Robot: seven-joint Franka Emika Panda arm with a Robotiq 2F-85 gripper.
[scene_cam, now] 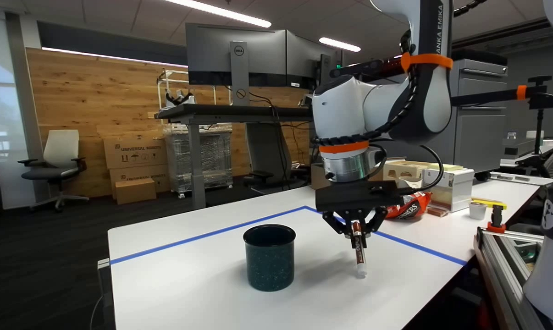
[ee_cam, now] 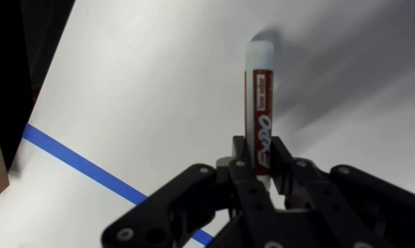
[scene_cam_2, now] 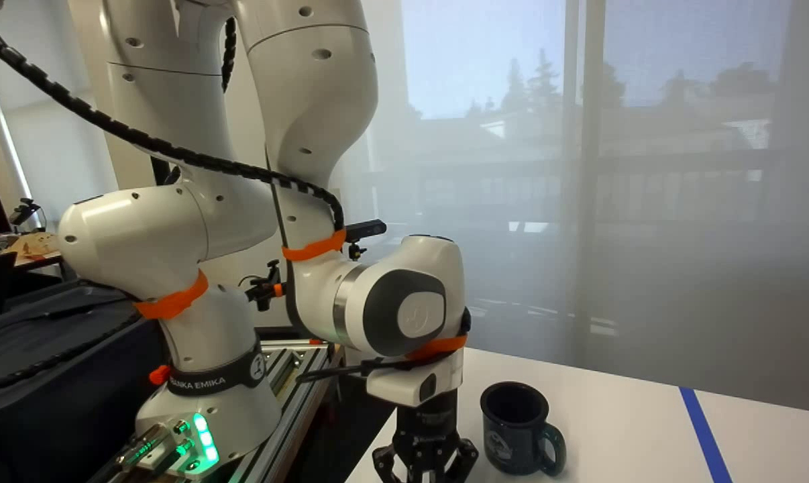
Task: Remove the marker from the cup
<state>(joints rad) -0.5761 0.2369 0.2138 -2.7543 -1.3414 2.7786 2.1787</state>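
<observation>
"Wrist view: what does the hand (ee_cam: 258,148) have?"

"The marker (ee_cam: 259,103), pinched between its 2 fingers (ee_cam: 239,146), which are closed to the marker's width. The white end points away from them, toward the table (ee_cam: 125,86). A shadow sits right by that end, so I'd judge it near the surface, though I can't tell whether it touches."

"And in an exterior view, where's the cup (scene_cam: 270,263)?"

"Upright on the table beside the marker (scene_cam: 359,254), with a gap between them. So the marker is already out; what's left, I'd say, is setting it down. Lower slowly and stop as soon as it meets the table, because pushing on could slide it up through the fingers."

"Then just let go?"

"Not while it stands on end: it would likely topple and roll. Better to tip the wrist so it lies flatter, then ease the fingers apart. Lay it away from the cup and clear of the table's edge."

"In an exterior view where the cup's handle (scene_cam_2: 560,448) shows, the hand runs off the bottom."

"So the grip can't be read there. The handle juts out on the side away from the hand, so I wouldn't expect it to snag."
</observation>
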